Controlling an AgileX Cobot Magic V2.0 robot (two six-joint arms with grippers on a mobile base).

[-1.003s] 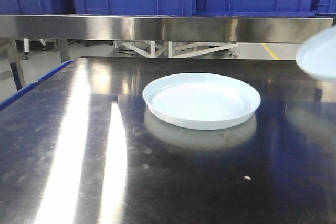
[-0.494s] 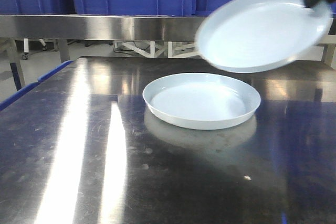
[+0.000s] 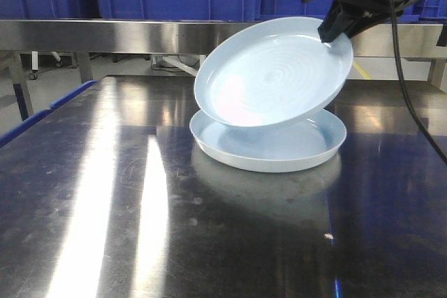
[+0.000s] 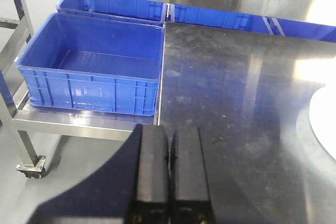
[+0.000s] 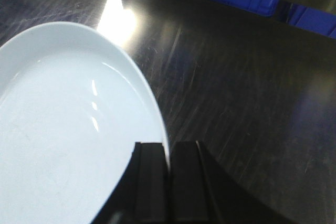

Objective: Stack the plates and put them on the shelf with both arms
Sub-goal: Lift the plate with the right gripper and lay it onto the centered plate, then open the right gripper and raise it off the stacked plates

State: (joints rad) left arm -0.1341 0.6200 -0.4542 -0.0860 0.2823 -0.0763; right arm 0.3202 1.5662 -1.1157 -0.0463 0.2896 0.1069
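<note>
Pale tilted plate (image 3: 272,75), rim between right fingers (image 5: 152,182)

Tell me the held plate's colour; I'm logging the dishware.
The held plate is plain pale bluish-white, shown best in the exterior front-facing view.

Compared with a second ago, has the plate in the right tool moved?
Yes. The held plate moved left from the frame's right edge and now tilts over the flat plate, which stayed put.
</note>
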